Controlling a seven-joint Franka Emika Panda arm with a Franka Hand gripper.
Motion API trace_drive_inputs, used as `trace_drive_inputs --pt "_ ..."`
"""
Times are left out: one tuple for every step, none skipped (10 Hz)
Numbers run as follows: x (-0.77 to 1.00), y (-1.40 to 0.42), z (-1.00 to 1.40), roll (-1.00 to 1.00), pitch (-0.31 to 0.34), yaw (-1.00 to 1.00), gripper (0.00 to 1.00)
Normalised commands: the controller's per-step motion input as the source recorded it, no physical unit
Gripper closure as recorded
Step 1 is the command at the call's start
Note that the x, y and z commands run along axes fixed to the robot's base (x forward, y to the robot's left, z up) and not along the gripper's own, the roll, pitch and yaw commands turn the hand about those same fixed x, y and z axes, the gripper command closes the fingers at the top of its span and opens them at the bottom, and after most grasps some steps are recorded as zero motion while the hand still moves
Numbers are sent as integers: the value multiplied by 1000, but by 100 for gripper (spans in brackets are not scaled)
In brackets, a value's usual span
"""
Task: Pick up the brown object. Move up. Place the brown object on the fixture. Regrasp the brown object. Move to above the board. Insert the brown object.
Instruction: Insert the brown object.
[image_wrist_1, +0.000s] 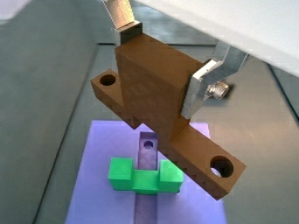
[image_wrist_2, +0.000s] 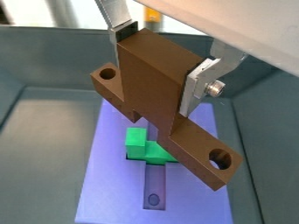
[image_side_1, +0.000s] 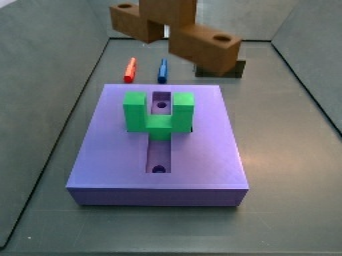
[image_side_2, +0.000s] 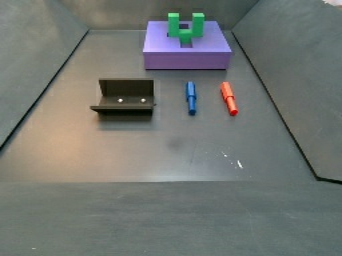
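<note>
My gripper (image_wrist_1: 166, 66) (image_wrist_2: 162, 61) is shut on the brown object (image_wrist_1: 152, 87) (image_wrist_2: 152, 83), its silver fingers clamping the tall middle block. The two lugs with round holes stick out at either side. The piece hangs in the air above the lavender board (image_wrist_1: 105, 175) (image_wrist_2: 111, 175), over the green U-shaped block (image_wrist_1: 142, 175) (image_wrist_2: 146, 147) and the central slot (image_wrist_2: 153, 188). In a side view the brown object (image_side_1: 201, 40) floats beyond the board (image_side_1: 201, 150); the fingers are out of that frame. The dark fixture (image_side_2: 124, 97) stands on the floor, apart from the board (image_side_2: 167, 55).
A red peg (image_side_2: 229, 97) (image_side_1: 131, 70) and a blue peg (image_side_2: 191, 96) (image_side_1: 162, 70) lie side by side on the grey floor next to the dark fixture. Grey bin walls (image_side_2: 40, 90) slope up on all sides.
</note>
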Motion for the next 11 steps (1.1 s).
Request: trace_drive_inputs --pt "0 -14 -237 -54 0 -1000 100" --pt "0 -91 -240 -16 0 -1000 100" --pt "0 -89 -257 -7 0 -1000 100" --pt "0 -97 -249 -1 0 -1000 100" --pt "0 -337 -266 0 0 -909 100" --pt "0 -377 -277 14 0 -877 100" --pt "0 -300 -280 0 0 -926 100" --pt "0 -251 -254 0 0 -940 100" --pt "0 -117 -263 -11 0 -1000 100" --pt "0 0 -309 0 13 -1000 100" --pt "-60 46 -163 0 24 -891 100"
